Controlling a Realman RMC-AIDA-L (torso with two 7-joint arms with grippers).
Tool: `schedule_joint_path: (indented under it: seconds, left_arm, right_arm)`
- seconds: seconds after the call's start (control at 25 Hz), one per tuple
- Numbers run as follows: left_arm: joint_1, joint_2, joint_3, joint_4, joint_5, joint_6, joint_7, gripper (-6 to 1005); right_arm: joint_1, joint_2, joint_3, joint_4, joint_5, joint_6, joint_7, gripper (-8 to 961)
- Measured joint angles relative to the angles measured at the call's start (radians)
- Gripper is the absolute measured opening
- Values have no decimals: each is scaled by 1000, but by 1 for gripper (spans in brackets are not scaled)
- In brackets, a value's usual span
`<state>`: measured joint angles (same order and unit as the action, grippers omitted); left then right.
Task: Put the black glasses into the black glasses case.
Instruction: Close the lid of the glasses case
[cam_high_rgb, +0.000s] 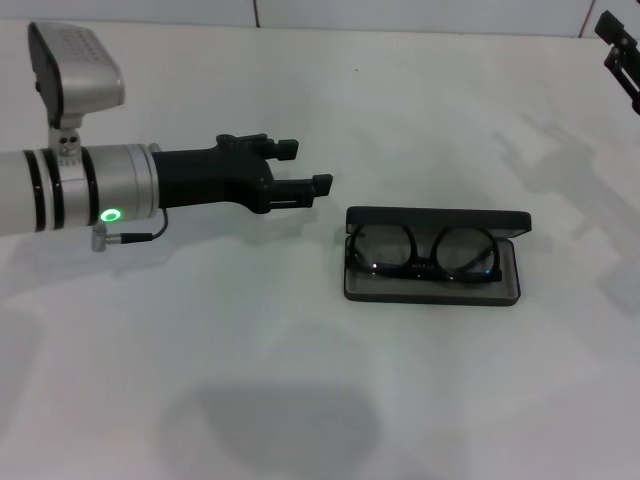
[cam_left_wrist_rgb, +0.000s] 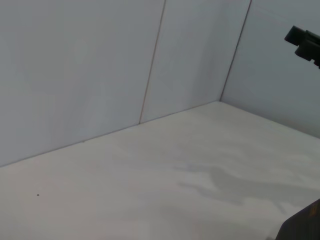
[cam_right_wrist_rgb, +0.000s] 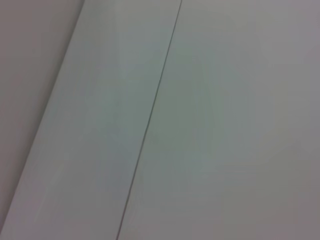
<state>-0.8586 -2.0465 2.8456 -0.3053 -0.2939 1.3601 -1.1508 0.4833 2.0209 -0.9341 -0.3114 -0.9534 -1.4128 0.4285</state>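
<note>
Head view: the black glasses (cam_high_rgb: 424, 254) are already lying inside the black glasses case (cam_high_rgb: 432, 290), which sits lid-up on the white bench (cam_high_rgb: 300, 400). The left claw (cam_high_rgb: 303, 169) hangs just to the left of the case, its 2 fingers spread and holding nothing. The right claw (cam_high_rgb: 622, 50) is parked well beyond the case, far right; only a sliver shows, but its fingers are about half open.

Left wrist view: just bare bench and wall panels, plus a dark bit that's probably the right claw (cam_left_wrist_rgb: 304, 42) far off.

Right wrist view: only wall.

Risk from here, I'd say: the lid is still up, so a careless swing of the left claw could clip the case and shove it or pop the glasses out.
</note>
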Motion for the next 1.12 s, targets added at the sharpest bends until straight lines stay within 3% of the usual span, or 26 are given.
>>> schedule_joint_path:
  seconds: [0.2, 0.72, 1.12]
  left_arm:
    - [-10, 15, 0, 0, 89, 2, -3, 802]
    - [-36, 11, 0, -4, 180, -44, -35, 803]
    - [-81, -25, 0, 1, 248, -69, -46, 804]
  right_arm:
    - [5, -1, 0, 0, 1, 7, -1, 442]
    - [18, -2, 0, 0, 1, 26, -2, 447]
    - [18, -4, 0, 0, -2, 26, -2, 451]
